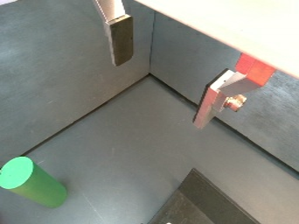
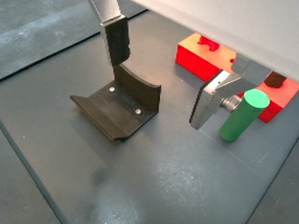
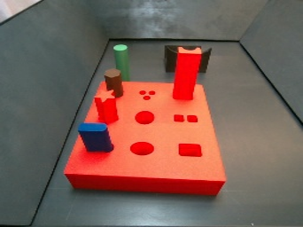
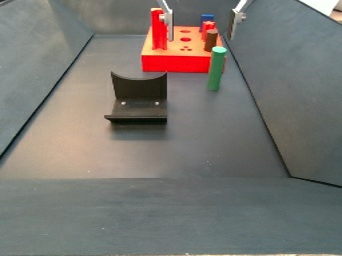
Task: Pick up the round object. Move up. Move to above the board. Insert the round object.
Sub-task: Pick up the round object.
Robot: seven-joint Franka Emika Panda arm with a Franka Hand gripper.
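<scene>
The round object, a tall slim green peg (image 3: pixel 120 57), stands upright on the dark floor beside the board's far end; it also shows in the other side view (image 4: pixel 215 68) and in both wrist views (image 1: pixel 30 182) (image 2: pixel 242 115). The board (image 3: pixel 160 164) is a large flat red block with cut-out holes, also visible in a side view (image 4: pixel 171 62). My gripper (image 2: pixel 165 74) is open and empty, hanging above the floor, with the peg just outside one finger (image 2: pixel 214 101). It also shows in a wrist view (image 1: pixel 166 74).
The dark fixture (image 4: pixel 136 98) stands on the floor near the board, under the gripper in a wrist view (image 2: pixel 117 107). On the board stand a tall red pillar (image 3: pixel 186 73), a short brown cylinder (image 3: pixel 113 82) and a blue block (image 3: pixel 95 136). Grey walls enclose the floor.
</scene>
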